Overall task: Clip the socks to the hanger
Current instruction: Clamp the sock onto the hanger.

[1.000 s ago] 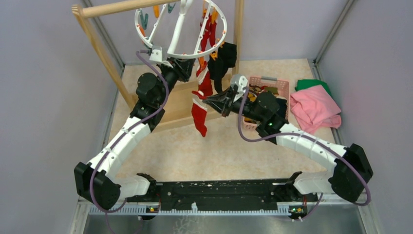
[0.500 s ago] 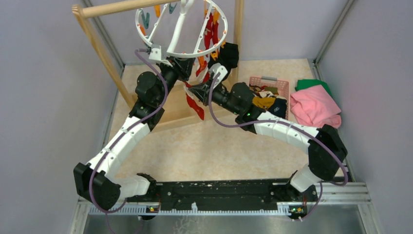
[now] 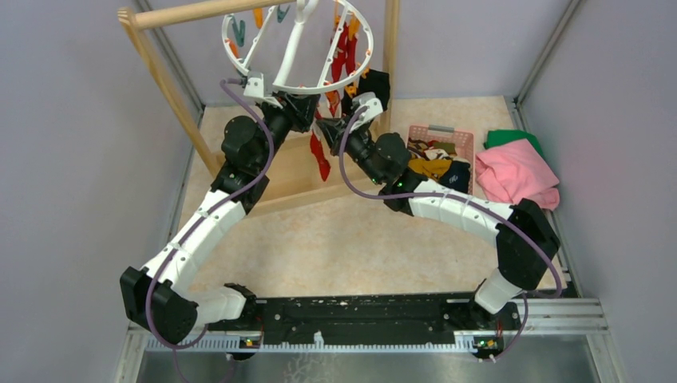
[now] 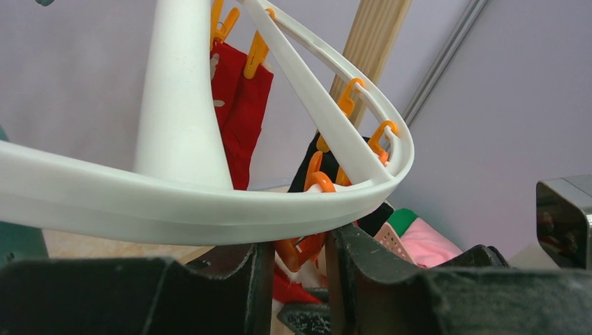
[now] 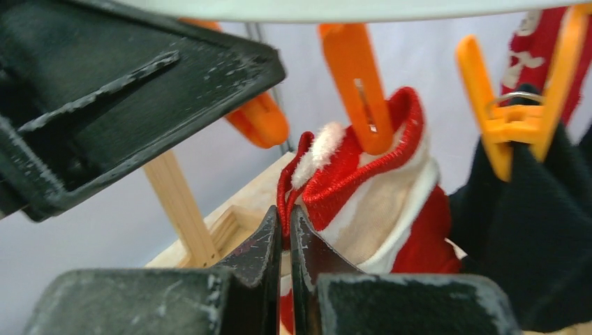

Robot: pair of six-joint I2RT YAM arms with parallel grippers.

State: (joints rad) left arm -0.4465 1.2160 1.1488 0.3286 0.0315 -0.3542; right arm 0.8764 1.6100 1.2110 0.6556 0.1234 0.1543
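Note:
The white hanger [image 3: 289,49] hangs from the wooden rack, and its ring [image 4: 174,209] fills the left wrist view. My left gripper [image 3: 302,105] [image 4: 297,251] sits under the ring, shut on an orange clip [image 4: 307,244]. Beside it, my right gripper [image 3: 335,120] [image 5: 286,220] is shut on the cuff of a red-white sock [image 5: 370,188] [image 3: 321,155], raised just below the ring. Another orange clip [image 5: 363,91] overlaps that cuff. Whether it pinches the cuff I cannot tell. Red socks [image 3: 343,56] [image 4: 241,105] and a black sock [image 3: 375,84] [image 5: 530,209] hang clipped.
The wooden frame rack [image 3: 164,80] stands at the back left, its base under the hanger. A pink basket [image 3: 447,136] holding more socks sits right of the right arm. Beyond it, by the right wall, lie a pink cloth [image 3: 515,175] and a green cloth [image 3: 503,137].
My right arm has swung left and forward, carrying the red-white sock a short way to just under the hanger ring. The left gripper has stayed on its clip.

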